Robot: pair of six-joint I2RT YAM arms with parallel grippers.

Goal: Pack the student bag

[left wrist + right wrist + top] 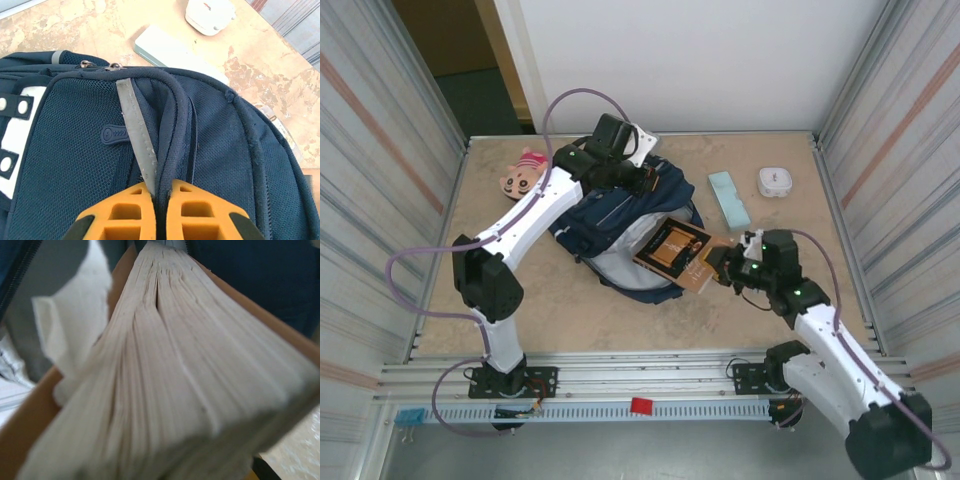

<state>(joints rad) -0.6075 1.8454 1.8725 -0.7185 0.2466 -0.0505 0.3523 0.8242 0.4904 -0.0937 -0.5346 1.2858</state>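
The navy student bag (610,215) lies mid-table with its mouth toward the right. My left gripper (638,178) is at its far top edge. In the left wrist view the orange fingers (130,210) are shut on a navy padded ridge of the student bag (75,150), next to a grey trim stripe (137,135). A brown-covered book (675,250) sticks out of the bag's mouth. My right gripper (720,265) is shut on the book's near right corner. In the right wrist view the book's page edges (165,370) run into the dark bag (250,275).
A pink plush toy (523,172) sits at the far left. A pale blue case (728,198) and a small white box (775,181) lie at the far right, both beyond the bag in the left wrist view (170,50). Striped walls enclose both sides.
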